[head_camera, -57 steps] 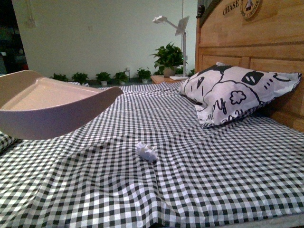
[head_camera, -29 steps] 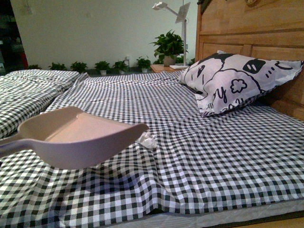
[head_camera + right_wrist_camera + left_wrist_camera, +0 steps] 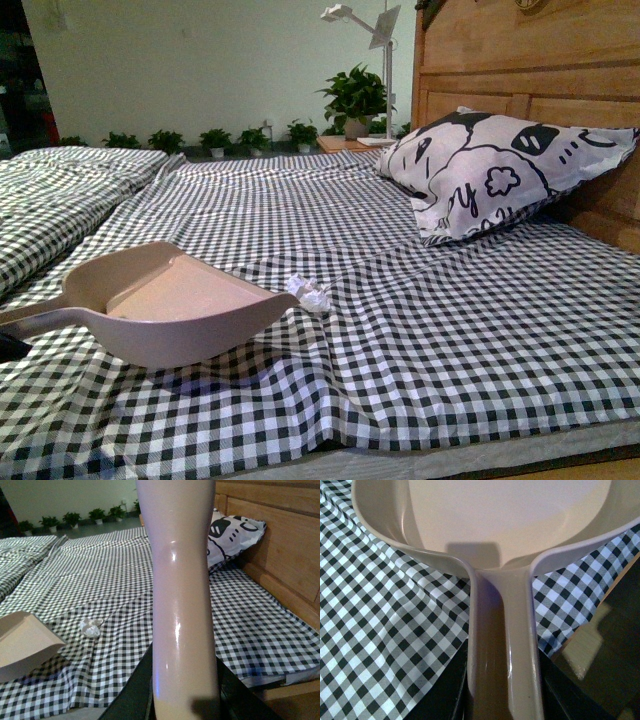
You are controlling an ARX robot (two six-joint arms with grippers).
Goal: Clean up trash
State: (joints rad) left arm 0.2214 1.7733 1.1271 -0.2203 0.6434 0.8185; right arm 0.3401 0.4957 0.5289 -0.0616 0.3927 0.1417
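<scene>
The trash [image 3: 309,293], a small crumpled wad of white paper, lies on the checked bedsheet, also seen as the trash [image 3: 90,627] in the right wrist view. The pink dustpan [image 3: 175,305] is held just above the sheet just left of it, its open lip facing the wad. My left gripper [image 3: 503,700] is shut on the dustpan's handle [image 3: 502,645]; only a dark tip of it shows at the front view's left edge. My right gripper [image 3: 185,700] is shut on the pink brush handle [image 3: 181,580], which stands upright close to the camera. The brush's bristles are out of view.
A black-and-white patterned pillow [image 3: 490,180] leans against the wooden headboard [image 3: 530,70] at the right. Folded checked bedding [image 3: 60,190] lies at the back left. Potted plants [image 3: 355,100] and a white lamp [image 3: 360,30] stand beyond the bed. The bed's front edge [image 3: 420,462] runs along the bottom.
The dustpan came down from up high at the left and now hovers just above the sheet beside the wad. The front view shifted slightly downward. The trash has not moved.
</scene>
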